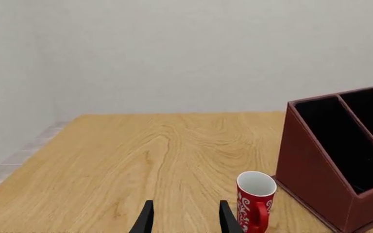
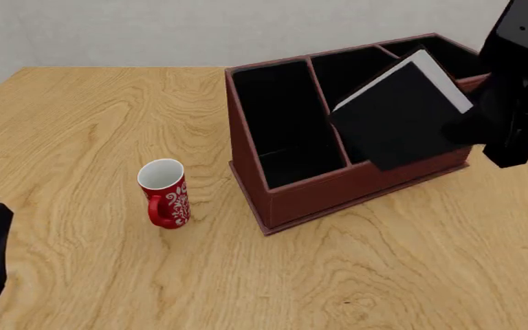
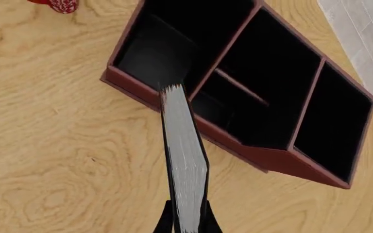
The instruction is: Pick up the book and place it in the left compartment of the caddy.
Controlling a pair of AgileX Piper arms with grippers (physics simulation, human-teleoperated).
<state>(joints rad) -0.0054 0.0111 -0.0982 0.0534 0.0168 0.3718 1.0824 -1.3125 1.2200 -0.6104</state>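
Observation:
My right gripper (image 2: 455,130) is shut on the black book (image 2: 397,117), holding it tilted in the air over the caddy's (image 2: 337,196) middle sections and front wall. In the right wrist view the white page edges (image 3: 185,160) run out from my fingers (image 3: 167,221), and the book's far end sits above the front wall beside the left compartment (image 3: 163,48). That long black slot (image 2: 278,124) holds nothing. My left gripper (image 1: 186,221) is open and low over the table, apart from the caddy (image 1: 316,165).
A red mug (image 2: 164,192) with white swirls stands upright on the wooden table (image 2: 80,124), left of the caddy and well apart from my left fingers (image 1: 228,218). A pale wall rises behind the table's far edge.

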